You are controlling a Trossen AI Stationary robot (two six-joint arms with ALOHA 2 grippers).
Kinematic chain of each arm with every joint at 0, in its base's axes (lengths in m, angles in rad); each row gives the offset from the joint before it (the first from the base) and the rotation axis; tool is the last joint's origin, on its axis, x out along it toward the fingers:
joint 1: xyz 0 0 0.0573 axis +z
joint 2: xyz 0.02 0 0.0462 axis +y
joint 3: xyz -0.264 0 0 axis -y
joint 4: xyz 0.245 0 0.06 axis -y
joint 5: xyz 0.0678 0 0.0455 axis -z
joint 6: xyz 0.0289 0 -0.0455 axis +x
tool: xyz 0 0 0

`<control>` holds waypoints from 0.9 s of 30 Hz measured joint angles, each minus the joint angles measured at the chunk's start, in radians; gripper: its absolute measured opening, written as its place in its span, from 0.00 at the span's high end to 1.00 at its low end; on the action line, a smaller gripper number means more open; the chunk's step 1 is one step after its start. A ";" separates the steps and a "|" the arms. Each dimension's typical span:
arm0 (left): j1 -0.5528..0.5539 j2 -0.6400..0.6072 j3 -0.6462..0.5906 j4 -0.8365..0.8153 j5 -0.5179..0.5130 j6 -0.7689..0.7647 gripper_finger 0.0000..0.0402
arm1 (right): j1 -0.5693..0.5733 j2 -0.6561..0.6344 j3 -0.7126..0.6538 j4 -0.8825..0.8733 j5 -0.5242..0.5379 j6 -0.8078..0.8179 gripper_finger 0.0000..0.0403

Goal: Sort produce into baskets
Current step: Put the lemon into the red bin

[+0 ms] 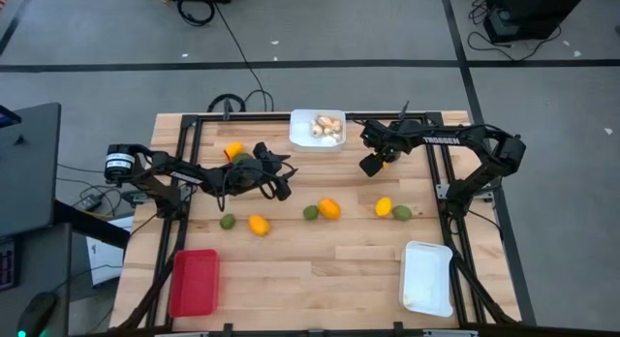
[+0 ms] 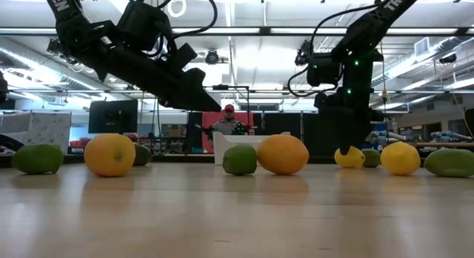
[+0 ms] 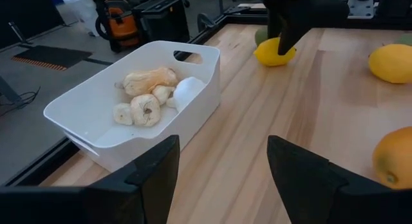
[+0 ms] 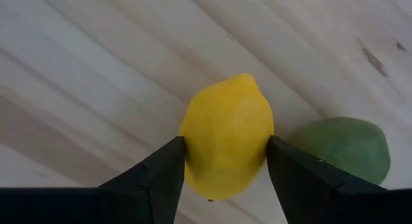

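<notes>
A: From above, where is the right gripper [image 1: 372, 164]?

B: Near the white basket [image 1: 317, 129] of mushrooms [image 1: 327, 127], but its fingers are unclear there. Its wrist view shows both fingers pressed against a yellow lemon [image 4: 226, 135], with a green fruit [image 4: 347, 147] just beside.

A: And the left gripper [image 3: 219, 179]?

B: Its jaws stand apart, holding nothing, facing that basket. Only the overhead view shows the red basket [image 1: 194, 282] and the second white basket [image 1: 428, 277].
</notes>
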 joint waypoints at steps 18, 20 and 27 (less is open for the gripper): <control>0.000 0.000 0.000 -0.027 0.062 -0.001 0.40 | -0.005 0.006 -0.006 0.071 -0.060 0.026 0.27; 0.000 0.000 0.000 -0.027 0.062 0.004 0.40 | -0.005 0.005 -0.006 0.088 -0.058 0.025 0.27; 0.000 0.000 0.000 -0.027 0.062 0.024 0.40 | -0.005 0.004 -0.005 0.090 -0.094 0.021 0.47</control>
